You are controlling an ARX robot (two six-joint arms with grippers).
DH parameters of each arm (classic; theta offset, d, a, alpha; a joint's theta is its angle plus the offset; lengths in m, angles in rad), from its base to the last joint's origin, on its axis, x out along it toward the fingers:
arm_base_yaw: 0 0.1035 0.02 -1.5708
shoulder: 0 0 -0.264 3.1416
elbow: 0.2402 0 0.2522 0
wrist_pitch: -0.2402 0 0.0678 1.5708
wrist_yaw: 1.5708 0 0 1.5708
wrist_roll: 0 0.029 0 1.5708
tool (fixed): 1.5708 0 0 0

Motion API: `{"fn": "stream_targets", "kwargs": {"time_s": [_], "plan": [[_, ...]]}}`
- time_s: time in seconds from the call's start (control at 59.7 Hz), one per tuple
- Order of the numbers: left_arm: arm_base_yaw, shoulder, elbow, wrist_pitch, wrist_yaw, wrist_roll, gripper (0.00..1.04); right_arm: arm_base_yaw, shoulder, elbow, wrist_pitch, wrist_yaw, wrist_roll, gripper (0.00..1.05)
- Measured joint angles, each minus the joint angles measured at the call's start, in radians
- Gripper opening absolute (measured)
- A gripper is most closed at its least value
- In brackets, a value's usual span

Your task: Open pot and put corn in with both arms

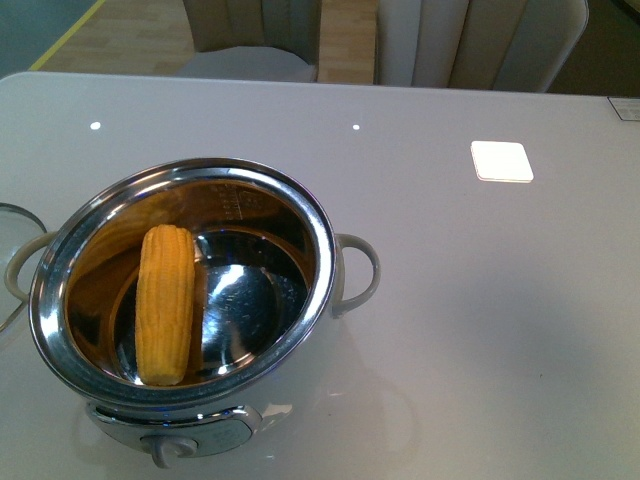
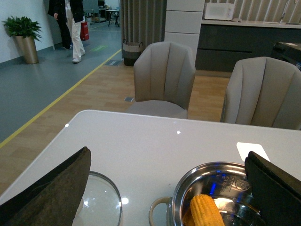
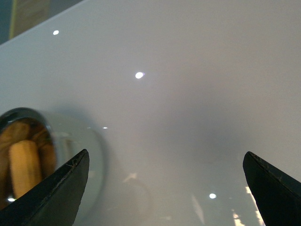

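The pot [image 1: 322,240] stands uncovered on the white table, its knob toward the front edge. The corn [image 1: 166,300] lies inside, against the left wall. Neither arm shows in the front view. In the left wrist view my left gripper [image 2: 164,190] is open above the table, with the pot's rim [image 2: 209,168] and the corn [image 2: 207,212] between its fingers [image 2: 51,193] and lower down. In the right wrist view my right gripper [image 3: 164,188] is open over bare table. The blurred pot [image 3: 91,155] with the corn [image 3: 23,165] sits beside one finger [image 3: 54,193].
A round glass lid [image 2: 99,202] lies flat on the table left of the pot; its edge [image 1: 12,218] just shows in the front view. A white square [image 1: 501,161] sits on the table at the back right. Chairs [image 2: 164,75] stand behind the far edge.
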Motion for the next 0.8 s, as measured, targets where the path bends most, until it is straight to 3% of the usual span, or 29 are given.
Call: {"fn": "stream_targets", "kwargs": {"time_s": [0.201, 0.251, 0.285, 0.335, 0.402, 0.52, 0.771, 0.804], "plan": [[0.0, 0.0, 0.0, 0.0, 0.0, 0.0, 0.98, -0.029, -0.129, -0.003, -0.062, -0.018, -0.049, 0.96], [0.0, 0.0, 0.0, 0.0, 0.0, 0.0, 0.98, -0.027, -0.134, -0.041, 0.035, 0.014, -0.095, 0.92], [0.0, 0.0, 0.0, 0.0, 0.0, 0.0, 0.98, -0.026, -0.156, -0.138, 0.276, 0.048, -0.177, 0.84], [0.0, 0.0, 0.0, 0.0, -0.001, 0.0, 0.98, -0.047, -0.185, -0.223, 0.476, 0.029, -0.261, 0.75], [0.0, 0.0, 0.0, 0.0, 0.0, 0.0, 0.98, -0.085, -0.219, -0.277, 0.624, -0.01, -0.327, 0.65], [0.0, 0.0, 0.0, 0.0, 0.0, 0.0, 0.98, -0.105, -0.279, -0.308, 0.664, -0.011, -0.379, 0.45], [0.0, 0.0, 0.0, 0.0, 0.0, 0.0, 0.98, -0.106, -0.386, -0.365, 0.603, -0.015, -0.407, 0.02], [0.0, 0.0, 0.0, 0.0, 0.0, 0.0, 0.98, -0.106, -0.401, -0.369, 0.595, -0.015, -0.41, 0.02]]}}
